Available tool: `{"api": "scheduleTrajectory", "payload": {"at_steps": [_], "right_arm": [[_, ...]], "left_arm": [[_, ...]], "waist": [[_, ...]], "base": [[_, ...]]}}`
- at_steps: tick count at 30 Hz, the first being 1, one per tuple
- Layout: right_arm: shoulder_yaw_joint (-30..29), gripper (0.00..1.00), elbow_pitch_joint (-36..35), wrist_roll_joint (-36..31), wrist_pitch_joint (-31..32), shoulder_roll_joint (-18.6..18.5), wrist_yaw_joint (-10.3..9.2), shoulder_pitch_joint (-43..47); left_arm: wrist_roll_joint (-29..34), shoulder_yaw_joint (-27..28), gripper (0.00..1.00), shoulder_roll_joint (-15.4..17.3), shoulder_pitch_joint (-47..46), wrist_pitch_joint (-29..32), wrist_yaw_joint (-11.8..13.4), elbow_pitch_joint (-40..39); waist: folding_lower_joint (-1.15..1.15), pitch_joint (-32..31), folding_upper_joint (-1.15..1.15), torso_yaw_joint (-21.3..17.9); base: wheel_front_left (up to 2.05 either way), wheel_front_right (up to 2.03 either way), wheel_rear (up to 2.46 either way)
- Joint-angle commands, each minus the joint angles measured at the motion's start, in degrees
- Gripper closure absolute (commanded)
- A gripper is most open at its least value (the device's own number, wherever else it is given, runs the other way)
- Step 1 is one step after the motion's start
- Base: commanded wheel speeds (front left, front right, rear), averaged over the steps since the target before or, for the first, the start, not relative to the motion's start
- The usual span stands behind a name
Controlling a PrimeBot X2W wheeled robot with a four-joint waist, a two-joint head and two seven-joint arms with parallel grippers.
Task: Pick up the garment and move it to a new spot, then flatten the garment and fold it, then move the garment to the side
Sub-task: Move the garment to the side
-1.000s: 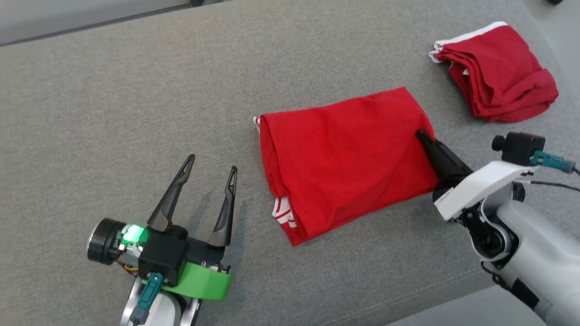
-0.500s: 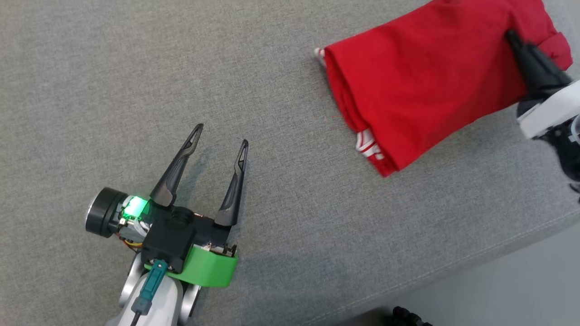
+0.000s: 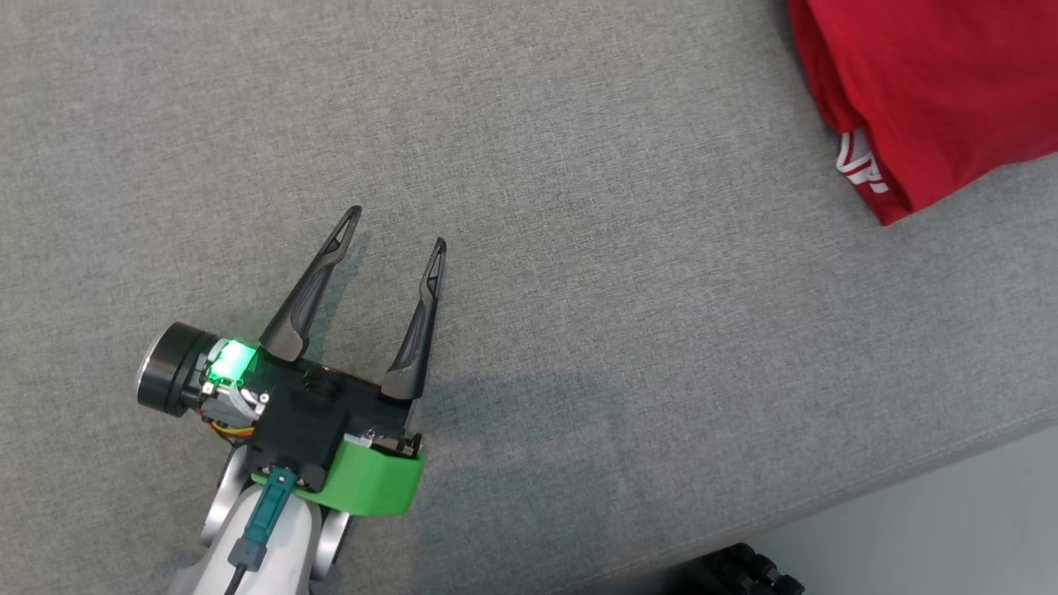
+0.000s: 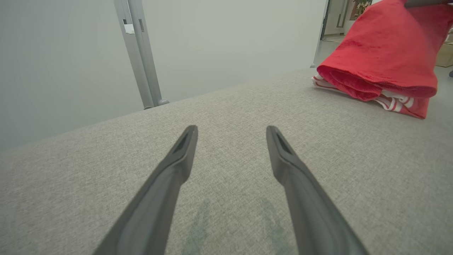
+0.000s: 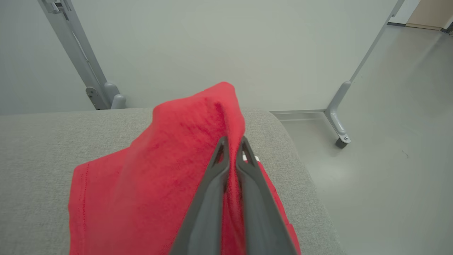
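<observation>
Red garment (image 3: pixel 934 83) pinched at lifted edge by right gripper (image 5: pixel 231 143); left gripper (image 3: pixel 397 227) spread, empty, over grey cushion (image 3: pixel 579 248). Judged: slow, low carry would keep folds intact.

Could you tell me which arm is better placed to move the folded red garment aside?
Right: the right gripper is shut on an edge of the folded red fabric garment, while the left gripper stands open over the grey upholstered surface, apart from it.
</observation>
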Motion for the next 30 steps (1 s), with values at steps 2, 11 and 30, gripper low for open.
{"api": "scheduleTrajectory", "payload": {"at_steps": [2, 11, 30], "right_arm": [[-0.24, 1.00, 2.30, 1.42, 0.16, -2.15, -0.05, -1.50], [0.62, 0.00, 11.89, 2.32, 0.28, -1.56, -0.05, -1.81], [-9.39, 0.00, 3.93, -19.44, -0.51, 15.26, -0.05, 9.07]], "left_arm": [[0.13, -0.49, 0.00, 0.70, -1.86, -0.24, 0.21, -0.36], [-0.31, -1.19, 0.00, 1.39, -3.36, -0.23, 0.70, -0.24], [-3.50, -0.85, 0.00, -2.45, 1.00, -0.23, 2.99, 2.04]], "waist": [[-0.01, 1.82, 0.00, 1.34], [-0.01, 3.03, 0.00, 3.04], [-0.01, -9.31, 0.00, 8.67]], "base": [[0.00, 0.00, 0.00], [0.00, 0.00, 0.00], [0.00, 0.00, 0.00]]}}
